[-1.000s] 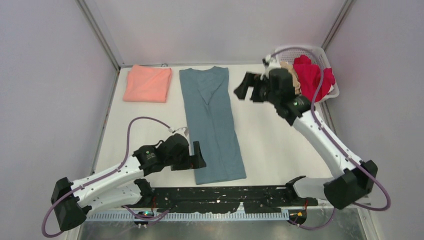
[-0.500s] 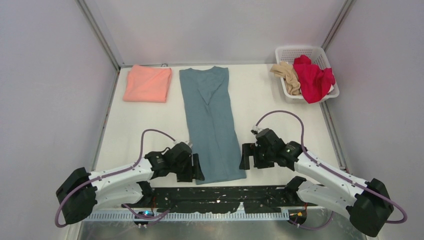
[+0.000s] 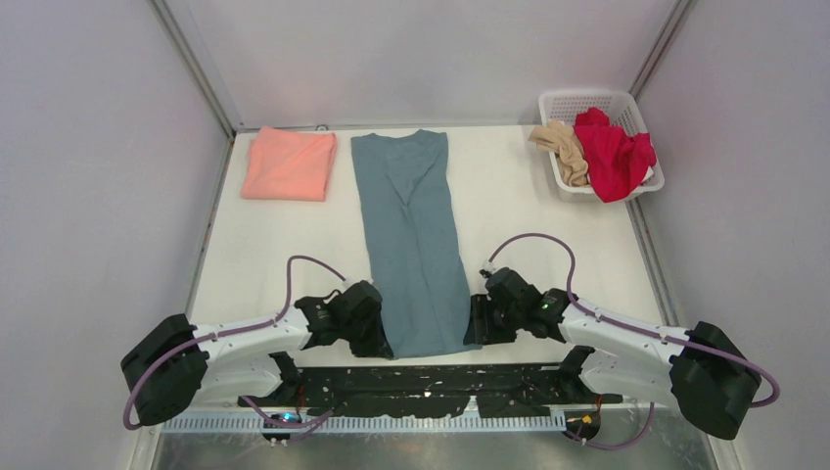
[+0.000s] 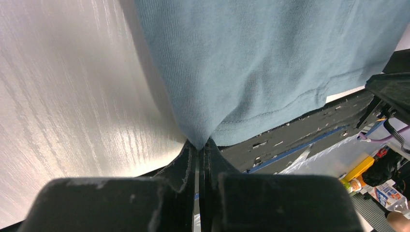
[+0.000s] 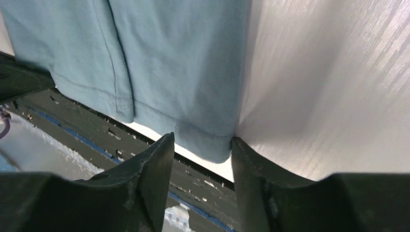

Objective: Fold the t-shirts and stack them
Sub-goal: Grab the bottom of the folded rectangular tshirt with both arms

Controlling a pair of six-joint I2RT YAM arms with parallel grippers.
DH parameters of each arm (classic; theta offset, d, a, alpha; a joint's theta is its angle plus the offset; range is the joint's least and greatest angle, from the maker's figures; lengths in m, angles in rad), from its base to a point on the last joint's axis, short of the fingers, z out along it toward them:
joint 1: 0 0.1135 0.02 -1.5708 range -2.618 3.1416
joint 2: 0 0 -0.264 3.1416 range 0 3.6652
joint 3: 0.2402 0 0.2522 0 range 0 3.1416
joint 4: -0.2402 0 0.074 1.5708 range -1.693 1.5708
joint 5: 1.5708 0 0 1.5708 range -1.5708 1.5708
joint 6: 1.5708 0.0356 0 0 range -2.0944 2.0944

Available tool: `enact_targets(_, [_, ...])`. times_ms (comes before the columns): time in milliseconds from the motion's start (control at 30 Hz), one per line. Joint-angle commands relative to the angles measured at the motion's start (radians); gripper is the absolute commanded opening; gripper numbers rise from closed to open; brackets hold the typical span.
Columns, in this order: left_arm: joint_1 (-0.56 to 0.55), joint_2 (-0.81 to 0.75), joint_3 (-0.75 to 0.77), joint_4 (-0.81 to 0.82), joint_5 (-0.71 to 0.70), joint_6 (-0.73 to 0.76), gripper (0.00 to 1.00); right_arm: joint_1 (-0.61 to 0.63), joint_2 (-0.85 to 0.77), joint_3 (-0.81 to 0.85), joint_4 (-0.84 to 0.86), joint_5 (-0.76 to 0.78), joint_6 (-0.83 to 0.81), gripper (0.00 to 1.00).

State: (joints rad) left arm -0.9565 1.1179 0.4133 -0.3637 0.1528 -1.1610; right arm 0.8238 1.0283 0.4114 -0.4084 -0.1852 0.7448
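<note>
Top view: large dusty slate-blue t-shirt of soft cloth (image 3: 411, 245) lies flat on the white table (image 3: 548, 235), folded into a long narrow strip. It runs from 12 o'clock (neck end) to 6 o'clock (hem end) down the middle of the table. The hem is near the black perforated mounting plate (image 3: 431, 387) at the near edge.

Left hand (image 4: 199, 145): at the strip's 7 o'clock hem corner. Its fingers are pressed together, with the corner of the slate-blue t-shirt pinched at their tips. The cloth draws to a point into the hand.

Right hand (image 5: 202, 142): at the strip's 5 o'clock hem corner. Its fingers are spread, one on either side of the corner. The corner lies between them and is not clamped. The hem stitching and one lengthwise fold edge show just beyond the fingertips.

Salmon-pink soft cloth t-shirt (image 3: 289, 164): folded to a rough square at 11 o'clock on the table, just beside the strip's neck end and apart from it.

White plastic lattice basket (image 3: 587, 98): at 1 o'clock. It holds the crumpled bright red cloth t-shirt (image 3: 612, 152) and the beige cloth t-shirt (image 3: 561, 147). Both spill over its rim, well apart from either hand.
</note>
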Motion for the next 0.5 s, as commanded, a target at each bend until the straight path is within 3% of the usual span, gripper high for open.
enact_targets(0, [-0.005, -0.019, 0.002, 0.011, -0.042, 0.000, 0.00, 0.019, 0.051, -0.010, 0.034, 0.039, 0.042, 0.44])
enact_targets(133, [-0.004, -0.045, 0.010, 0.017, -0.024, 0.001, 0.00, 0.035, 0.039, 0.017, -0.009, 0.061, 0.057, 0.26])
enact_targets(167, [-0.005, -0.059, 0.012, 0.012, -0.021, 0.003, 0.00, 0.036, 0.027, 0.029, -0.019, 0.071, 0.056, 0.12])
enact_targets(200, [-0.004, -0.078, 0.017, -0.001, -0.021, 0.003, 0.00, 0.037, 0.021, 0.036, -0.033, 0.074, 0.052, 0.09])
enact_targets(367, [0.001, -0.167, 0.107, -0.113, -0.110, 0.039, 0.00, 0.037, 0.020, 0.165, -0.073, 0.088, 0.009, 0.05])
enact_targets(467, [0.087, -0.148, 0.162, -0.124, -0.103, 0.098, 0.00, 0.019, 0.060, 0.250, -0.102, 0.120, -0.025, 0.05])
